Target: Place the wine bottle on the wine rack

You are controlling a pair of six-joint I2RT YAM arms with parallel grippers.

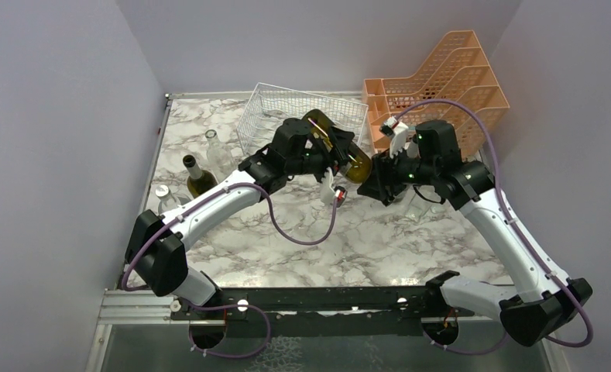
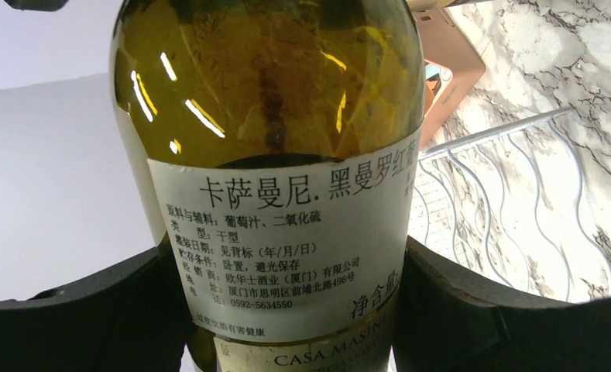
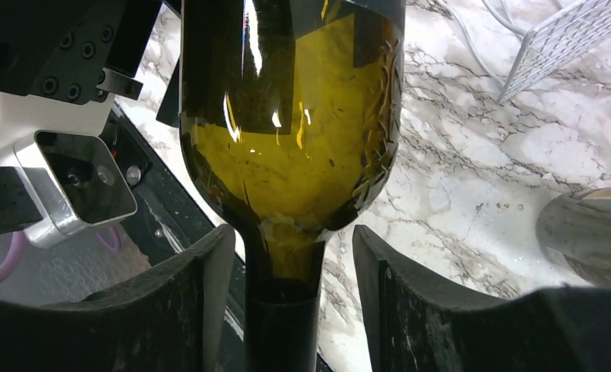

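Note:
The olive-green wine bottle (image 1: pixel 355 164) is held in the air, tilted, just in front of the white wire-grid wine rack (image 1: pixel 302 108). My left gripper (image 1: pixel 329 151) is shut on the bottle's labelled body (image 2: pixel 271 101), with a finger pressed on each side. My right gripper (image 1: pixel 378 182) is open around the bottle's neck (image 3: pixel 286 310), with a gap on either side. The rack's wavy cradle wires show in the left wrist view (image 2: pixel 511 186), below and right of the bottle. A corner of the rack shows in the right wrist view (image 3: pixel 573 31).
An orange perforated file tray (image 1: pixel 441 85) stands right of the rack. A dark green bottle (image 1: pixel 198 178) and two clear bottles (image 1: pixel 217 151) stand at the left. Another glass bottle (image 3: pixel 588 232) lies under my right arm. Grey walls close in on both sides.

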